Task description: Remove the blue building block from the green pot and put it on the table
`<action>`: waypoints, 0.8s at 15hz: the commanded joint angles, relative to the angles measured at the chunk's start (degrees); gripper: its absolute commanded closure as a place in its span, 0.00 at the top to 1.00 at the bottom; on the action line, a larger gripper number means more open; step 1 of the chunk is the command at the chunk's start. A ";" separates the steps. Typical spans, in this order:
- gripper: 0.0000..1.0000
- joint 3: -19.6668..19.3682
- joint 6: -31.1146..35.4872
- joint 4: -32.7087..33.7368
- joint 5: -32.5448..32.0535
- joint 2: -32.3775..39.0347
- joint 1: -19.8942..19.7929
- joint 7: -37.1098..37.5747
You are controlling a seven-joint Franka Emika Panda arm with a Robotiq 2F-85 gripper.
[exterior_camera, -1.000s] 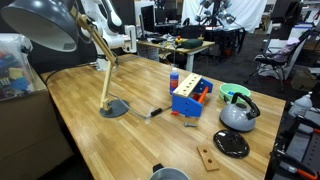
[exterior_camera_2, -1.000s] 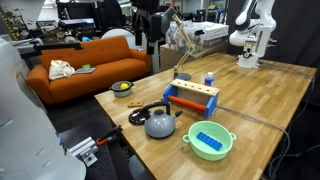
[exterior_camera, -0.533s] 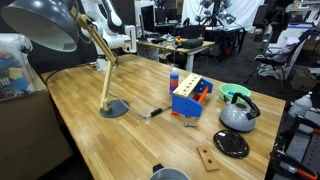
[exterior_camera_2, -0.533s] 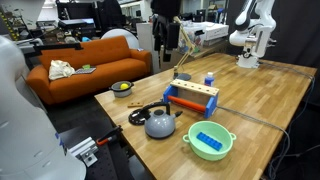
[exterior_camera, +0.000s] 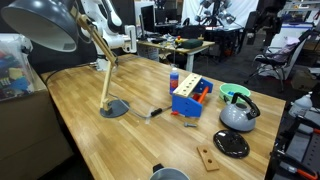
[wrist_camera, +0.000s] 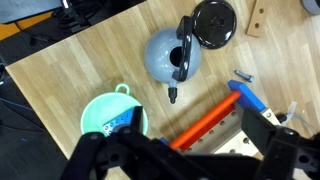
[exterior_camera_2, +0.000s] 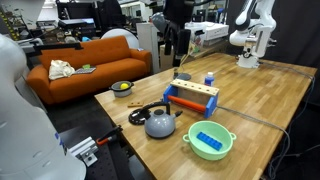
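Observation:
The small blue building block [exterior_camera_2: 208,138] lies inside the bright green pot [exterior_camera_2: 222,146] near the table's near edge. In the wrist view the green pot [wrist_camera: 100,112] sits at lower left with the blue block [wrist_camera: 116,126] partly behind a finger. My gripper [wrist_camera: 185,160] is open and empty, high above the blue box. It hangs well above and away from the pot in both exterior views [exterior_camera_2: 177,40] [exterior_camera: 266,24]. The wooden plank table [exterior_camera_2: 270,100] carries everything.
A silver kettle [exterior_camera_2: 160,123] with a black handle stands next to the pot, with a black lid [exterior_camera_2: 143,114] beside it. A blue box with orange parts [exterior_camera_2: 192,97] stands mid-table. A desk lamp [exterior_camera: 100,60] and a small wooden piece [exterior_camera: 208,158] are also on the table.
My gripper has moved sideways through the air towards the table; it stays open. Nothing on the table has moved.

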 commanded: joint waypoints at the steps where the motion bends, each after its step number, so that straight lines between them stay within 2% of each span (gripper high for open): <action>1: 1.00 0.27 -0.12 0.02 0.10 -0.02 -0.32 -0.11; 4: 1.00 0.25 0.64 0.45 0.49 1.05 -0.69 1.44; 12: 1.00 -0.22 8.67 2.94 0.07 9.27 -5.48 20.82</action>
